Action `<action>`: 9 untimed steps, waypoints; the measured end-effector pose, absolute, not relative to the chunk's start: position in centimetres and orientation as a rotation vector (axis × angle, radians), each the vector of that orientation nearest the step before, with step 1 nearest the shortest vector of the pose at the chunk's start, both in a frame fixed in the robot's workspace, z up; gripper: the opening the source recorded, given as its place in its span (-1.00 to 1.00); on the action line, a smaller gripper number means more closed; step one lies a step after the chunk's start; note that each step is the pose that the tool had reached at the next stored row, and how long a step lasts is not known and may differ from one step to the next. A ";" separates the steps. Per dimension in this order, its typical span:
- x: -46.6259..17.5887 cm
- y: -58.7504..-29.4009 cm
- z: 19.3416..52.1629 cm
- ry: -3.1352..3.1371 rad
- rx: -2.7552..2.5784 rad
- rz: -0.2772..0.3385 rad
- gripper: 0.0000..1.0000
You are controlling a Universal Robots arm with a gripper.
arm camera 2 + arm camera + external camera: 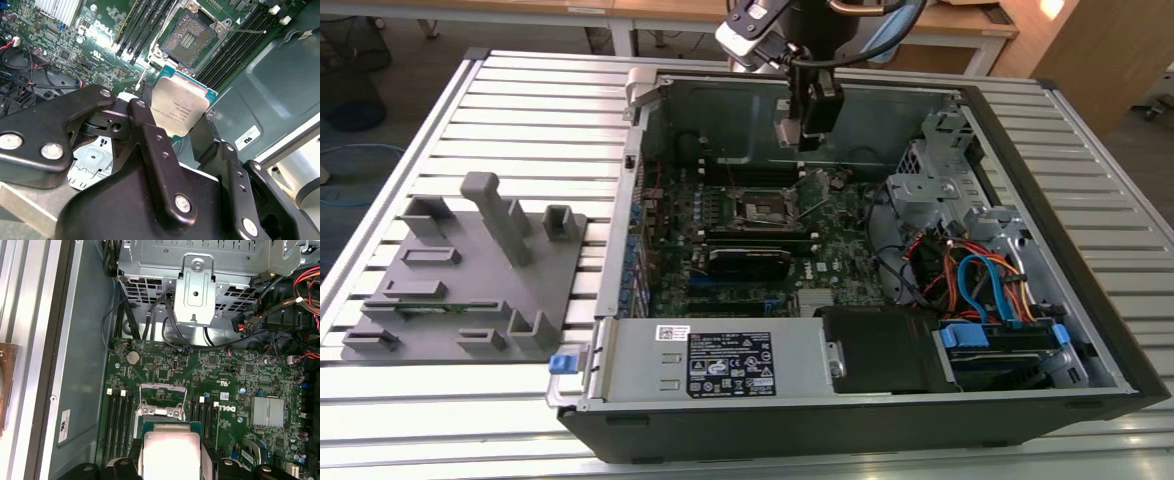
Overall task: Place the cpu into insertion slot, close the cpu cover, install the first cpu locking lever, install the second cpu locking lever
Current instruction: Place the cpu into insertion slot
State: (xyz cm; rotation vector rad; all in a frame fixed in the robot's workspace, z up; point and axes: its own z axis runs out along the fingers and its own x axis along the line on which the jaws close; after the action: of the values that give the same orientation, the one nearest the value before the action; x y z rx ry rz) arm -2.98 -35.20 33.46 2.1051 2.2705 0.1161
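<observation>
Black two-fingered gripper [176, 111], jaws clamped on opposite edges of the flat square silver-topped cpu [184, 100], is holding it well clear above the open black square insertion slot [192, 34] in the green circuit board [100, 47].

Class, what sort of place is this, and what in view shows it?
Likely a robotics lab workbench: an open computer case lies on a slatted metal table, and the gripper holds the cpu over its motherboard.
</observation>
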 end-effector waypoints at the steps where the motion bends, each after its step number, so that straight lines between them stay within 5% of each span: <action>1: -3.0 -35.2 33.5 2.270 2.105 0.116 0.08; 9: -3.0 -35.2 33.5 2.257 2.119 0.116 0.08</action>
State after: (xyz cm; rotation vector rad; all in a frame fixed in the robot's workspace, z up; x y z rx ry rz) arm -2.98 -35.20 33.46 2.1192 2.2568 0.1157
